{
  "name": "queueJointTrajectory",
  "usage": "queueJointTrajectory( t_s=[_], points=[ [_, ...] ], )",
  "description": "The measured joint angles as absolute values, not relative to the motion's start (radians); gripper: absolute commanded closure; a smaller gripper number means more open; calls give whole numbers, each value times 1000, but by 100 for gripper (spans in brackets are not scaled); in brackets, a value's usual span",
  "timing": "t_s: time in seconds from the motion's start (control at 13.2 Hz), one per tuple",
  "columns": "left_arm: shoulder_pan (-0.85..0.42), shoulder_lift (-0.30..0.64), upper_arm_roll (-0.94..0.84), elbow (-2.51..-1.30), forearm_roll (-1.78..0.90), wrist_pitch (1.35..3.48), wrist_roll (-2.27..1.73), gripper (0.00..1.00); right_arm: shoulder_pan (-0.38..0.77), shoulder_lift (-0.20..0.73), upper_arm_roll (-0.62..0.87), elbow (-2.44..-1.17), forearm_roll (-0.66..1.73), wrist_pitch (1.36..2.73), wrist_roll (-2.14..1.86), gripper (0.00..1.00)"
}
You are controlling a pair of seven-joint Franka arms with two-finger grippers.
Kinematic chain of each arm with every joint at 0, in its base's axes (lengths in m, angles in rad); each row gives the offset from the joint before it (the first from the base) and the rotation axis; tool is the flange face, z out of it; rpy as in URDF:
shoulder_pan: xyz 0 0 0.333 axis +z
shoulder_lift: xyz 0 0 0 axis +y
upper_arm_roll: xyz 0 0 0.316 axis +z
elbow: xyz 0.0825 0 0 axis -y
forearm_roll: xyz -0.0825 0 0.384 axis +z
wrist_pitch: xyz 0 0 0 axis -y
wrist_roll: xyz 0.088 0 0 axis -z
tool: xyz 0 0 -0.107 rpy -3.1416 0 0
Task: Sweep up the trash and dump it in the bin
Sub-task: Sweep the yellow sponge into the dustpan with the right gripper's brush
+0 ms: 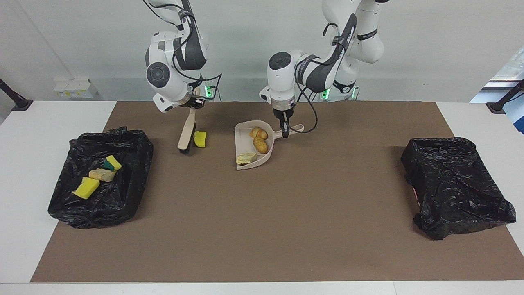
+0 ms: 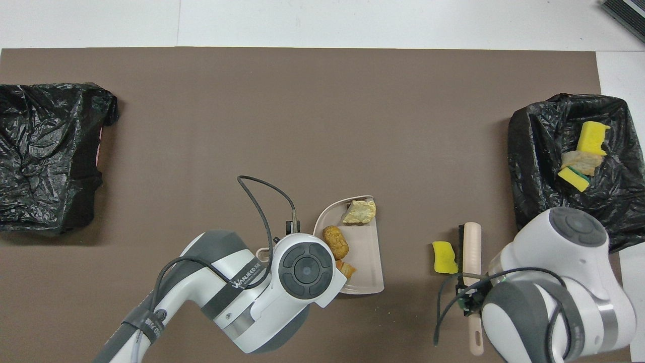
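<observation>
- Three bread pieces (image 1: 258,143) lie in the beige dustpan (image 1: 242,133) on the brown mat (image 1: 286,213), about mid-table and near the robots
- One yellow sponge chunk (image 1: 199,139) lies on the mat, touching the bristles of the brush (image 1: 187,135), between the brush and the dustpan
- Two yellow sponges (image 1: 86,187), one green-backed, and a bread piece (image 1: 102,175) sit in the black-bagged bin (image 1: 135,172) at the right arm's end of the table
- The left gripper (image 1: 285,132) is clamped on the dustpan's handle
- The right gripper (image 1: 195,102) is clamped on the brush's handle, bristles down on the mat
- A second black-bagged bin (image 1: 454,184) stands at the left arm's end
</observation>
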State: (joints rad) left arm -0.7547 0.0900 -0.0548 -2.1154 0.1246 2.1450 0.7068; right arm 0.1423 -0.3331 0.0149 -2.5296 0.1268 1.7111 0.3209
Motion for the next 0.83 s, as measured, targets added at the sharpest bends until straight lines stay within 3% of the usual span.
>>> queueJointTrajectory(
  t_s=[0.15, 0.3, 0.6, 0.83],
  points=[
    [-755, 90, -55, -2122, 125, 2146, 692, 100, 142, -423, 20, -2630, 127, 1738, 323, 100],
    [-755, 90, -56, -2129, 125, 2146, 670, 100, 164, -453, 26, -2692, 126, 1820, 323, 100],
    [-755, 90, -55, -2132, 125, 2146, 660, 100, 341, -387, 32, -2702, 130, 1970, 335, 100],
    [-755, 90, -55, -2133, 125, 2146, 655, 100, 444, -272, 35, -2612, 162, 2012, 351, 100]
  ],
)
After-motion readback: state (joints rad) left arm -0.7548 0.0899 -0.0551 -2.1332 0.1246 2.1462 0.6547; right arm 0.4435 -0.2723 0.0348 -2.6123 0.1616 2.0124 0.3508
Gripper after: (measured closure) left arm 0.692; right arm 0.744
